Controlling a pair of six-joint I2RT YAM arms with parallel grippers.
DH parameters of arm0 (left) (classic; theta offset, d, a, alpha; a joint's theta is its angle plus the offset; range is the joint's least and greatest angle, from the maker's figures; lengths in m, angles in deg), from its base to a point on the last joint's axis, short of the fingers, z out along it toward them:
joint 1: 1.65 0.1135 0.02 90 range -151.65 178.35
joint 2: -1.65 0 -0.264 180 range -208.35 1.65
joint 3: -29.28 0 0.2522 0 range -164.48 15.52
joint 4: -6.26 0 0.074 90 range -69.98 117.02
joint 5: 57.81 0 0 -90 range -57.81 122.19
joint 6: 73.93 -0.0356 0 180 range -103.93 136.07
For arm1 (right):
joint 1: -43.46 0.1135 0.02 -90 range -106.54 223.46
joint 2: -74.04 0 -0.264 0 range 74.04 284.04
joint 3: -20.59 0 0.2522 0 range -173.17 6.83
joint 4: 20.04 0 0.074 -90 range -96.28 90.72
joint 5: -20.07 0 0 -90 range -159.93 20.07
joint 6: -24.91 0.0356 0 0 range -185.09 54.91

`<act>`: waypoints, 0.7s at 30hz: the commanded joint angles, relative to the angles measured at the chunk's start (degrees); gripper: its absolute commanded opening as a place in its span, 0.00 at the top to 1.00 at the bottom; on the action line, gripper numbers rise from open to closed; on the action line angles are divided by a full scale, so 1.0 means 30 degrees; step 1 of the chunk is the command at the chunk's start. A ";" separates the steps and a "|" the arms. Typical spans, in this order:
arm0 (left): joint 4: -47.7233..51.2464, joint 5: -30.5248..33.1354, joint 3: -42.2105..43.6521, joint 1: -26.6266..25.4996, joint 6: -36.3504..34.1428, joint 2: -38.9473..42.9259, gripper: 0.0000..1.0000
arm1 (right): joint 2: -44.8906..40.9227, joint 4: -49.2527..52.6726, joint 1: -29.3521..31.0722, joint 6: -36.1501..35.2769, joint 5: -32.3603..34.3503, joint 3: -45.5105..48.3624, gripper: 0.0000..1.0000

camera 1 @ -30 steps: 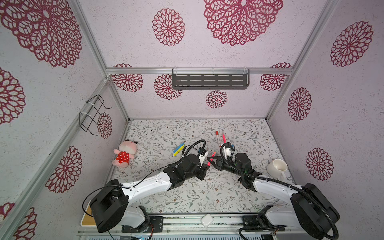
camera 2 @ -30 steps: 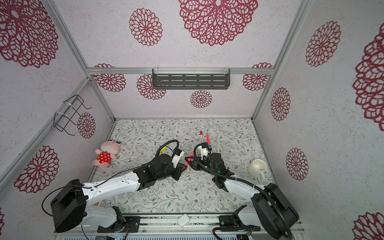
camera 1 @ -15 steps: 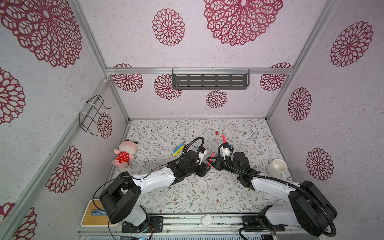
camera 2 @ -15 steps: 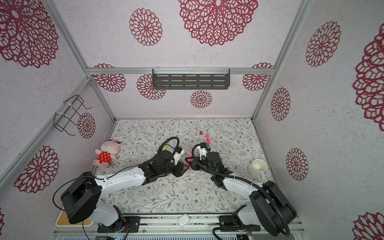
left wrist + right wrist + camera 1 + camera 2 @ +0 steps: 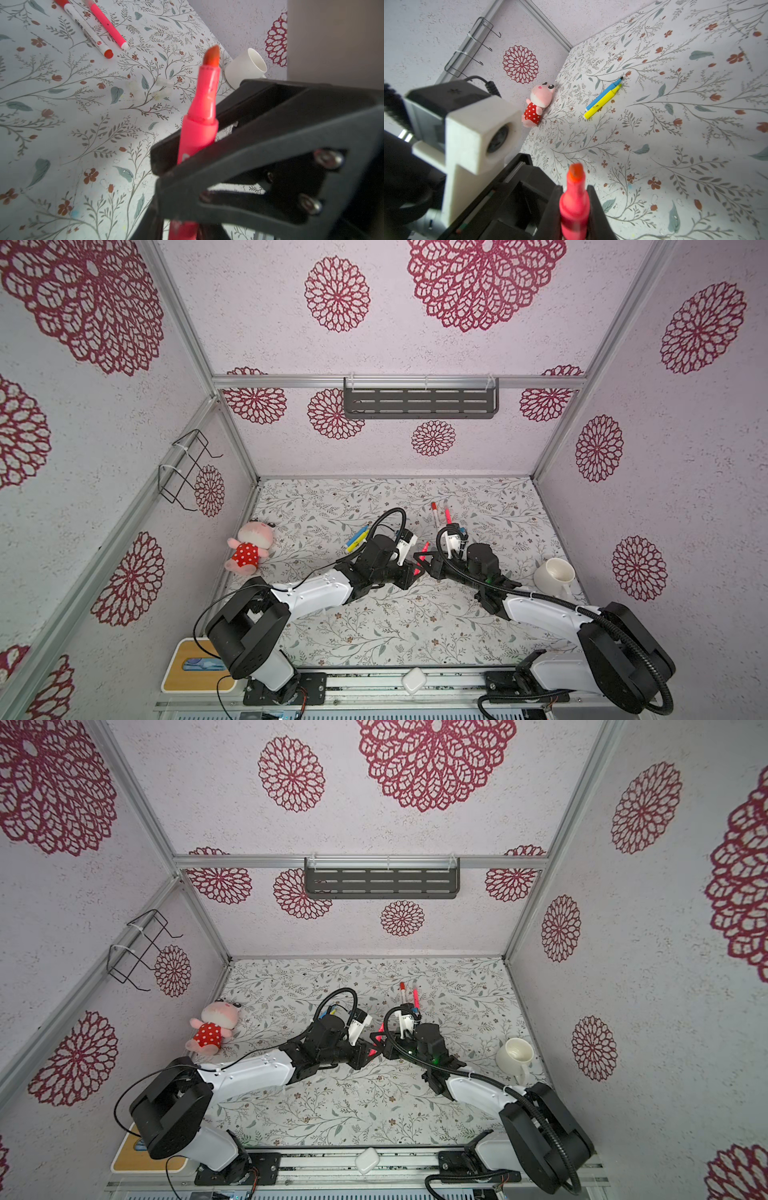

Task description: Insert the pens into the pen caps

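Note:
An uncapped pink pen stands tilted above the middle of the table, tip up. My right gripper is shut on its barrel just below the tip. My left gripper is closing on the same pen lower down, under the right fingers. Both grippers meet there in both top views. A blue pen and a yellow pen lie side by side at the far left. A red-capped white pen and a pink pen lie at the back. See-through pen caps lie on the mat near the mug.
A white mug stands at the right edge. A pink plush toy lies by the left wall. A wire rack hangs on the left wall and a dark shelf on the back wall.
My left gripper opened briefly and is closing again on the pink pen, and the left arm shifted. The right gripper closed on the pen and barely moved.

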 commanded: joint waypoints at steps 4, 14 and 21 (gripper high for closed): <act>-0.0857 0.0569 0.0431 0.0516 0.0401 0.0267 1.00 | -0.0040 -0.2416 0.0044 0.0740 -0.0284 0.0499 1.00; 0.0687 0.2705 0.1364 0.1301 0.0444 0.1358 1.00 | -0.3596 0.5507 -0.0271 -0.1350 0.4645 -0.0529 0.40; 0.0720 0.3281 0.2074 0.1112 0.0804 0.1390 1.00 | -0.3911 1.4941 -0.1462 -0.3692 0.9324 -0.3620 0.38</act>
